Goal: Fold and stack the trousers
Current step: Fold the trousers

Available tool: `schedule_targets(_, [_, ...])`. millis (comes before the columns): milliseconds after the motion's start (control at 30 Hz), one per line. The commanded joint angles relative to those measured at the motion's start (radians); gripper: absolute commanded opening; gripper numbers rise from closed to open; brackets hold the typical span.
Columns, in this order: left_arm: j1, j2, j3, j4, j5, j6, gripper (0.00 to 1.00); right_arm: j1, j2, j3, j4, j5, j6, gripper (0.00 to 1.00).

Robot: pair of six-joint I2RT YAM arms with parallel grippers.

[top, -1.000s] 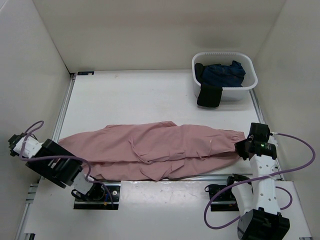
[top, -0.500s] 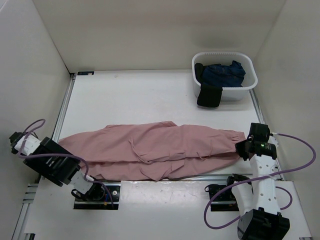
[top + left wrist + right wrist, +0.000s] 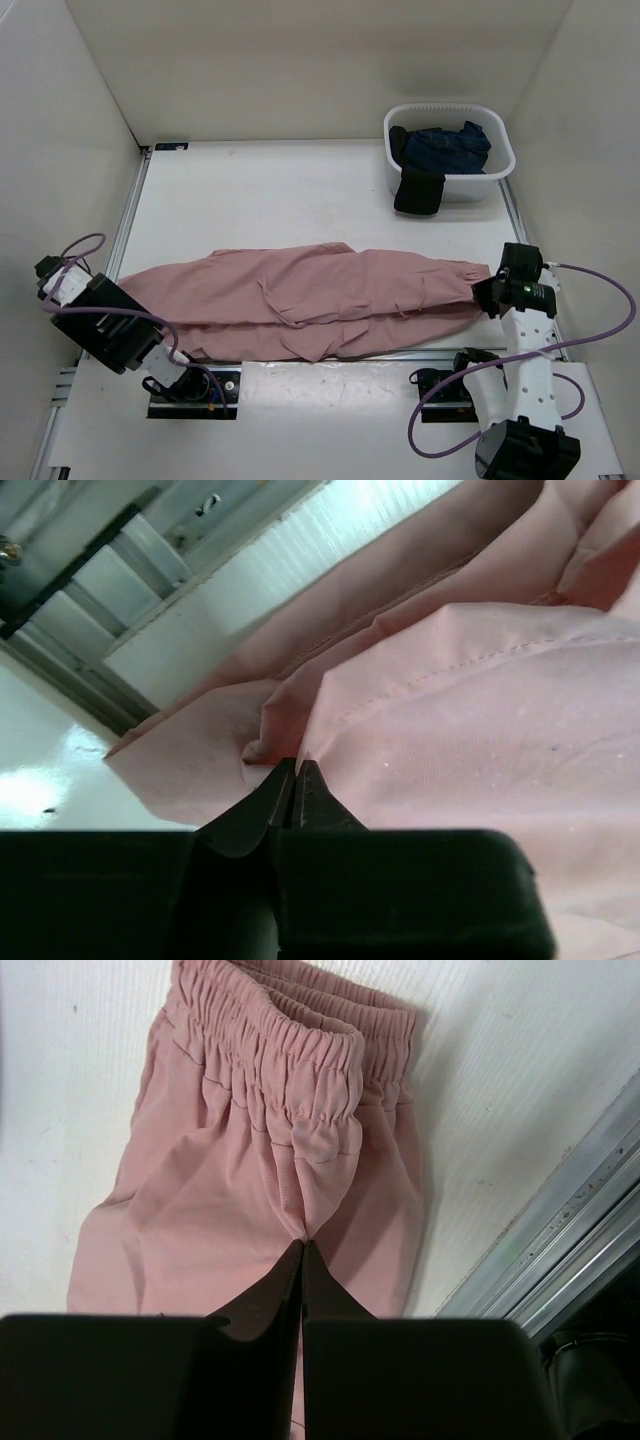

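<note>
The trousers [image 3: 310, 305] are lying stretched out on the near part of the table [image 3: 280, 190]. Their long axis is running from left to right, almost parallel to the near edge, and the right end is sitting a little farther from that edge than the body.

The top view is showing the whole length, with thin cords lying loose on the middle of the cloth. It is not showing the fingertips clearly. The right wrist view is showing that the right end has gathered elastic bands, and that the right gripper [image 3: 303, 1245] is pinching the cloth just below them, fingers pressed together. The left wrist view is showing stitched seams and folds at the left end. There the left gripper [image 3: 296, 765] is also closing its fingers on a fold of the pink cloth.

Both arms are reaching low and outward, each wrist bending down over its own end of the trousers.

At the far right a white tub [image 3: 500, 170] is holding a navy garment [image 3: 445, 145], and a black cloth [image 3: 417, 192] is hanging over its near wall.
</note>
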Motion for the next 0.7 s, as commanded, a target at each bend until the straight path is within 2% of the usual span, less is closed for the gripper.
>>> schedule_targets(0, [0.000, -0.086, 0.010, 0.022, -0.025, 0.000, 0.14, -0.003, -0.002, 0.055, -0.005, 0.024, -0.009, 0.00])
schedule_targets(133, [0.000, -0.149, 0.112, -0.007, -0.096, 0.000, 0.14, -0.003, 0.007, 0.132, -0.041, 0.053, -0.037, 0.00])
schedule_targets(233, [0.009, -0.192, 0.190, -0.021, -0.168, 0.000, 0.14, -0.003, 0.027, 0.282, -0.108, 0.127, -0.067, 0.00])
schedule_targets(367, [0.019, -0.215, 0.217, -0.030, -0.220, 0.000, 0.14, -0.003, 0.027, 0.316, -0.159, 0.171, -0.067, 0.00])
schedule_targets(533, [0.019, -0.215, 0.140, -0.021, -0.249, 0.000, 0.14, -0.012, -0.022, 0.204, -0.173, 0.182, -0.027, 0.00])
schedule_targets(667, [0.028, -0.215, 0.039, 0.017, -0.275, 0.000, 0.14, -0.012, -0.045, 0.051, -0.191, 0.192, 0.009, 0.00])
